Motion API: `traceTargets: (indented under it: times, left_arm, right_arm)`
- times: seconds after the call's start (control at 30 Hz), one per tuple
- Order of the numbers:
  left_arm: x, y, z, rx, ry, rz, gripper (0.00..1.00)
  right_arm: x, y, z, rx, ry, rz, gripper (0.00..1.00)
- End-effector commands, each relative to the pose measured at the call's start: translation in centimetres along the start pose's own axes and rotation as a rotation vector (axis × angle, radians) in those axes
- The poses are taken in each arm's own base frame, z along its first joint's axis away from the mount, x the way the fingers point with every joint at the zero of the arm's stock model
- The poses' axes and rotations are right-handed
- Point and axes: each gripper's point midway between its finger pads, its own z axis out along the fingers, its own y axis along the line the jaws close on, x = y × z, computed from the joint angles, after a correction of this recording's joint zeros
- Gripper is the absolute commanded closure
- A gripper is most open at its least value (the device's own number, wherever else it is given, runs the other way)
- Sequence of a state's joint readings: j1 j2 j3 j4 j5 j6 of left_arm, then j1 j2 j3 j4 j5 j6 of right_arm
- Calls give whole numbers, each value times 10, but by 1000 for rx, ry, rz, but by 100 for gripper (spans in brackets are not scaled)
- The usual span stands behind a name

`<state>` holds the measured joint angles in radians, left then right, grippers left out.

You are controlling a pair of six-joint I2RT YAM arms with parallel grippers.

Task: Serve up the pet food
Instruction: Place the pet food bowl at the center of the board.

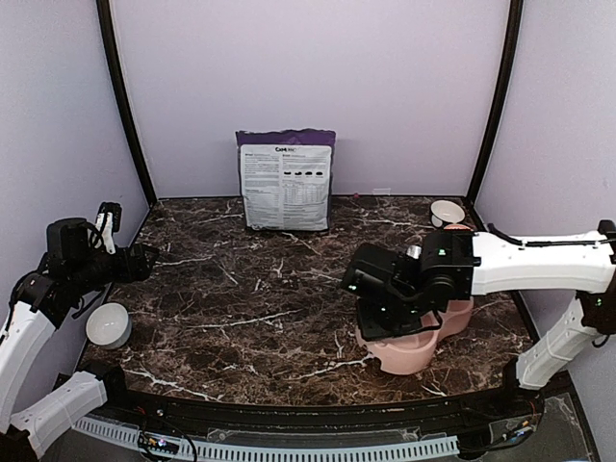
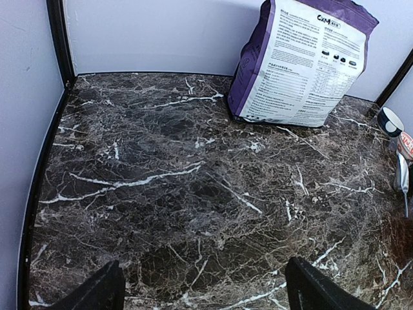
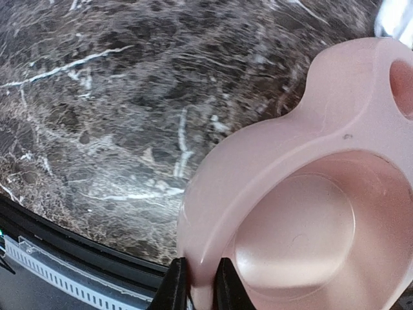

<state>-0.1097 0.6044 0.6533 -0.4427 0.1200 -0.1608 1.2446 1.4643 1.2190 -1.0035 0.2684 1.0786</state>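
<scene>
My right gripper (image 3: 200, 292) is shut on the near rim of the pink double bowl (image 3: 284, 194), one finger outside the wall and one inside. The compartment in that view holds nothing. In the top view the bowl (image 1: 409, 354) sits at the right front of the table, mostly under my right gripper (image 1: 378, 325). My left gripper (image 2: 206, 298) is open and empty above the marble at the left (image 1: 142, 261). No kibble shows clearly. A blurred reddish-brown patch (image 2: 400, 240) lies at the right edge of the left wrist view; I cannot tell what it is.
The purple-and-white bag (image 1: 286, 180) stands upright at the back middle, also in the left wrist view (image 2: 303, 61). A white bowl (image 1: 109, 324) sits at the left front. A small white bowl (image 1: 448, 212) stands at the back right, with a metal utensil (image 2: 401, 181) near it.
</scene>
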Motion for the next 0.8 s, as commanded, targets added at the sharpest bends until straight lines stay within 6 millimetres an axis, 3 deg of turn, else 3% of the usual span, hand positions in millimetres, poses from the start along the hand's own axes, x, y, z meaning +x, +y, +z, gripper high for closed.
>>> traceTargets:
  times: [0.0, 0.1, 0.37, 0.77]
  left_arm:
    - [3, -2, 1, 13, -4, 15, 12]
    - [3, -2, 1, 11, -7, 14, 12]
    - [1, 0, -2, -2, -20, 17, 12]
    - [1, 3, -1, -20, -21, 14, 11]
  right_arm:
    - [-15, 53, -2, -34, -83, -176, 100]
    - [-21, 92, 3, -84, -104, -293, 100]
    - [-29, 170, 32, -240, -171, -623, 100]
    - [-39, 243, 89, -393, -148, -731, 100]
